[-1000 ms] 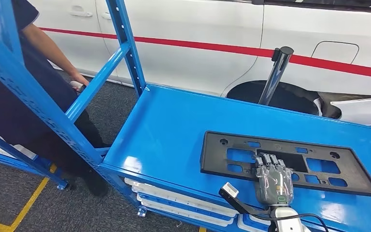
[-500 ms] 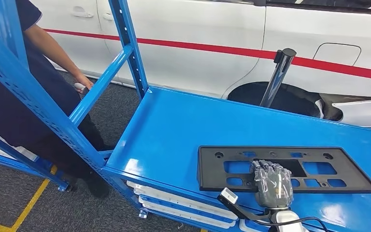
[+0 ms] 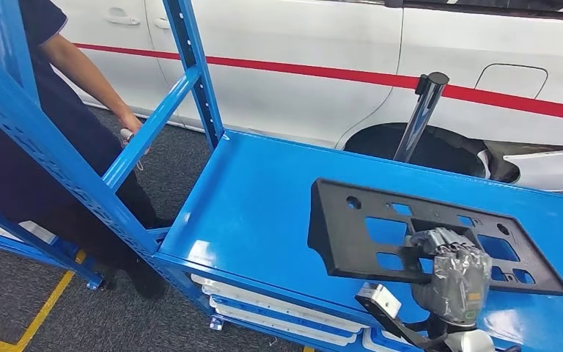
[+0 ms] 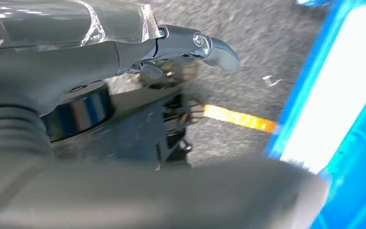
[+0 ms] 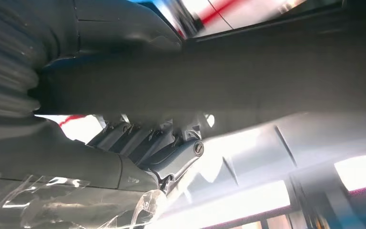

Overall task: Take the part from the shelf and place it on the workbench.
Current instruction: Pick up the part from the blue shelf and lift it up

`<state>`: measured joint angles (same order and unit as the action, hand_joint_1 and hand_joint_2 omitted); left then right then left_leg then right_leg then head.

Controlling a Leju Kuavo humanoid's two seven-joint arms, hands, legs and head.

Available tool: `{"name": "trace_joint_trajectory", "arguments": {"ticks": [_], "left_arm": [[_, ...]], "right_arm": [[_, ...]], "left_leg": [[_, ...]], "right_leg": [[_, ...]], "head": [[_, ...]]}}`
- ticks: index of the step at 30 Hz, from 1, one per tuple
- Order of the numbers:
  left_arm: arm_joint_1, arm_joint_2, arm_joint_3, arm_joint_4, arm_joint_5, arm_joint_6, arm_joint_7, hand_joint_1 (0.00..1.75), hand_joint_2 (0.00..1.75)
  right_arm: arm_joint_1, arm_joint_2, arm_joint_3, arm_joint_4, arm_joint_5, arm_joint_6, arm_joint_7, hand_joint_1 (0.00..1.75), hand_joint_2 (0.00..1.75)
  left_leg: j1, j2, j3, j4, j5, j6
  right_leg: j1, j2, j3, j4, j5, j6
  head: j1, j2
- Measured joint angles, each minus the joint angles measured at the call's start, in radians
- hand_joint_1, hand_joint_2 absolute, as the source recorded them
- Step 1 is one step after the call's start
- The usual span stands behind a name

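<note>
The right hand [image 3: 454,275] has its fingers [image 3: 440,240] curled through a central opening of the black part [image 3: 381,220], grasping it, near edge tilted up off the blue shelf [image 3: 264,191]. From the fingers the part's long axis runs out to both sides, more of it leftward. The left hand [image 4: 124,43] hangs by the floor, thumb out, seemingly empty; I cannot tell how its fingers lie.
</note>
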<state>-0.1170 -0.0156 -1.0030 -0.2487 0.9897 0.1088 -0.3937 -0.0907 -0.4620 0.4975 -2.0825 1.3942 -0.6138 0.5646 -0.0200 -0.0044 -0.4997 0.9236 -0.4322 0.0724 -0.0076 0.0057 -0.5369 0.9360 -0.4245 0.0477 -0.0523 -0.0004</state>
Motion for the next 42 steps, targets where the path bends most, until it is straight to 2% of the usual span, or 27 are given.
{"name": "trace_joint_trajectory", "arguments": {"ticks": [2, 6, 8, 10, 15, 18, 22, 27, 30, 35, 42], "left_arm": [[-0.009, 0.0, -0.008, 0.0, -0.024, 0.015, -0.033, 0.0, 0.0], [-0.036, 0.0, -0.037, 0.0, -0.102, 0.071, -0.079, 0.0, 0.0], [-0.047, -0.001, -0.051, 0.0, -0.131, 0.09, -0.086, 0.0, 0.87], [-0.057, -0.003, -0.064, 0.0, -0.152, 0.094, -0.095, 0.0, 1.75], [-0.072, -0.011, -0.079, -0.001, -0.181, 0.087, -0.116, 0.0, 1.75], [-0.073, -0.014, -0.08, -0.001, -0.177, 0.087, -0.131, 0.0, 1.75], [-0.073, -0.015, -0.078, -0.001, -0.149, 0.062, -0.15, 0.0, 1.75], [-0.066, -0.015, -0.063, -0.001, -0.09, -0.033, -0.166, 0.0, 1.75], [-0.06, -0.015, -0.052, -0.001, -0.083, -0.057, -0.175, 0.0, 1.75], [-0.052, -0.015, -0.043, -0.001, -0.083, -0.078, -0.176, 0.0, 1.75], [-0.051, -0.015, -0.028, -0.001, -0.075, -0.091, -0.152, 0.0, 1.75]], "right_arm": [[-0.01, 0.0, -0.015, -0.074, 0.058, -0.018, -0.006, 1.75, 1.75], [-0.071, 0.0, -0.037, -0.233, 0.119, -0.051, 0.014, 1.75, 1.75], [-0.126, 0.004, -0.041, -0.294, 0.094, -0.071, 0.019, 1.75, 1.75], [-0.192, 0.019, -0.045, -0.342, 0.037, -0.077, -0.014, 1.75, 1.75], [-0.298, 0.113, -0.084, -0.424, -0.212, -0.08, -0.281, 1.75, 1.75], [-0.31, 0.163, -0.106, -0.453, -0.3, -0.081, -0.367, 1.75, 1.75], [-0.308, 0.209, -0.121, -0.475, -0.401, -0.081, -0.397, 1.75, 1.75], [-0.28, 0.239, -0.122, -0.488, -0.566, -0.081, -0.366, 1.75, 1.75], [-0.249, 0.243, -0.121, -0.49, -0.736, -0.08, -0.365, 1.75, 1.75], [-0.196, 0.248, -0.123, -0.49, -0.97, -0.08, -0.457, 1.75, 1.75], [-0.154, 0.253, -0.139, -0.49, -1.174, -0.08, -0.527, 1.75, 1.75]], "left_leg": [[-0.001, 0.0, 0.0, 0.0, 0.0, 0.0], [-0.001, 0.0, 0.0, 0.0, 0.0, 0.0], [-0.001, 0.0, 0.0, 0.0, 0.0, 0.0], [-0.001, 0.0, 0.0, 0.0, 0.0, 0.0], [-0.001, 0.0, 0.0, 0.0, 0.0, 0.0], [0.0, 0.0, 0.0, 0.0, 0.001, 0.0], [0.0, 0.0, 0.0, 0.0, 0.0, -0.001], [0.0, 0.0, -0.001, 0.0, 0.0, -0.001], [0.0, 0.0, -0.001, 0.0, 0.0, -0.001], [0.0, 0.0, -0.001, 0.0, 0.0, -0.001], [0.0, 0.0, -0.002, 0.0, 0.0, -0.001]], "right_leg": [[0.0, 0.0, 0.0, 0.0, 0.0, 0.0], [-0.001, 0.0, 0.0, 0.0, 0.0, 0.0], [-0.001, 0.0, 0.0, 0.0, 0.001, 0.0], [-0.001, 0.0, 0.0, 0.0, 0.001, -0.001], [-0.001, 0.0, 0.0, 0.0, 0.001, -0.001], [-0.001, 0.0, 0.0, 0.0, 0.001, -0.001], [0.0, 0.0, -0.001, 0.0, 0.001, -0.002], [0.0, 0.0, -0.001, 0.0, 0.001, -0.002], [0.0, 0.0, -0.001, 0.0, 0.001, -0.002], [0.0, -0.001, -0.001, 0.0, 0.001, -0.002], [0.0, -0.001, -0.002, 0.0, 0.001, -0.002]], "head": [[0.0, 0.0], [0.0, 0.0], [0.0, 0.0], [0.0, 0.0], [0.0, 0.0], [0.0, 0.0], [0.0, 0.0], [0.0, 0.0], [0.0, 0.0], [0.0, 0.0], [0.0, 0.0]]}}
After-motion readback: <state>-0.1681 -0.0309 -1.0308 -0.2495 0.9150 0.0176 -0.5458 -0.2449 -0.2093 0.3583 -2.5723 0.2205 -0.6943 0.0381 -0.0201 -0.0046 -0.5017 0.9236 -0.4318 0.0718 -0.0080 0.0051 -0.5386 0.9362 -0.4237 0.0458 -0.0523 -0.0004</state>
